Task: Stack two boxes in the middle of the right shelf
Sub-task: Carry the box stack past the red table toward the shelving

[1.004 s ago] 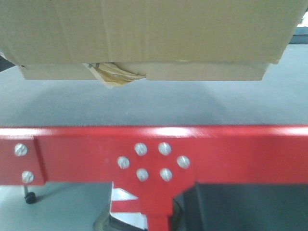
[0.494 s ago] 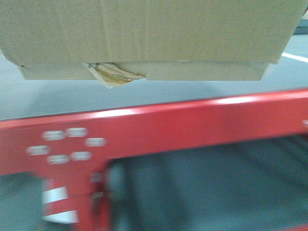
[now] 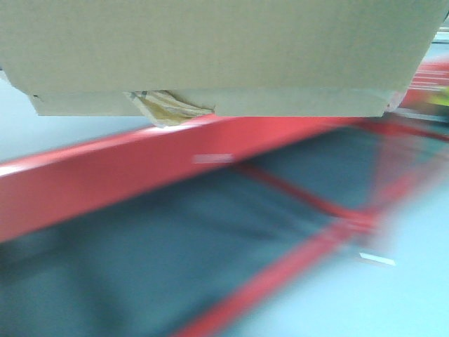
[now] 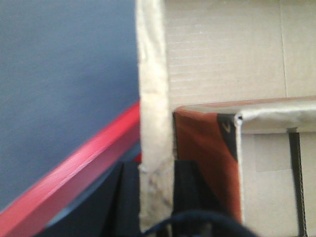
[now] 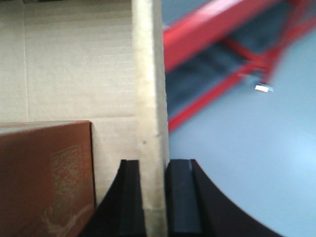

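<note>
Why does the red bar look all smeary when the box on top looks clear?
Front view: red beam streaks with motion blur, large box is crisp, probably because camera and box move together. Left wrist view: cardboard edge looks soft. Right wrist view: beam smeared too.

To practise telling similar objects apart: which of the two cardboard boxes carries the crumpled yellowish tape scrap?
The large box; the tape scrap hangs at its bottom edge.

The front view looks forward from just beneath the box [image 3: 210, 42] at a blurred red beam [image 3: 98, 186]. Each wrist view looks closely along its jaws, the box wall [image 4: 154, 123] between them, beam beyond.
</note>
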Tool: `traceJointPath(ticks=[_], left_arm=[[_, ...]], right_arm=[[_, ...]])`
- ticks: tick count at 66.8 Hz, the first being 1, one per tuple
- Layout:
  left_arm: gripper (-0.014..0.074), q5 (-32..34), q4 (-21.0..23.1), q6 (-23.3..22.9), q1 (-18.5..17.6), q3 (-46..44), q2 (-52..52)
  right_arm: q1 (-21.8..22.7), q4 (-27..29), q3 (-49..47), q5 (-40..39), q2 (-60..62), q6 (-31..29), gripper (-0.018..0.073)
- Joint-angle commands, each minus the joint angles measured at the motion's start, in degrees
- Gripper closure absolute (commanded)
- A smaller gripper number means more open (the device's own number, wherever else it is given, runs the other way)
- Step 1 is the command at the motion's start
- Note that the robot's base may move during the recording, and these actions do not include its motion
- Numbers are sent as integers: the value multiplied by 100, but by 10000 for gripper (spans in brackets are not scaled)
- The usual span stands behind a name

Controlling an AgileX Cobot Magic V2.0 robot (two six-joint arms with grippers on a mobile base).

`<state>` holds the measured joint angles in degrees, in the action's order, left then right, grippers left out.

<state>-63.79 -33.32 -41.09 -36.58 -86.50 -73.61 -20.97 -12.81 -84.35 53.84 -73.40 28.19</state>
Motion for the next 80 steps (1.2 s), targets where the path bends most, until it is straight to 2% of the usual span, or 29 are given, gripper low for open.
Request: traceJointPath(ticks=[1,56,80], left_arm=[[708,8,-199,-13,-7,-62,68],[708,20,-213,-13,-7,-62,68],[708,20,-381,-13,-7,-62,68]], right_arm=[[37,-254,-52,-259,74,34,721],[37,-243,-52,-259,74,34,721],[37,-243,-52,-259,74,34,721]])
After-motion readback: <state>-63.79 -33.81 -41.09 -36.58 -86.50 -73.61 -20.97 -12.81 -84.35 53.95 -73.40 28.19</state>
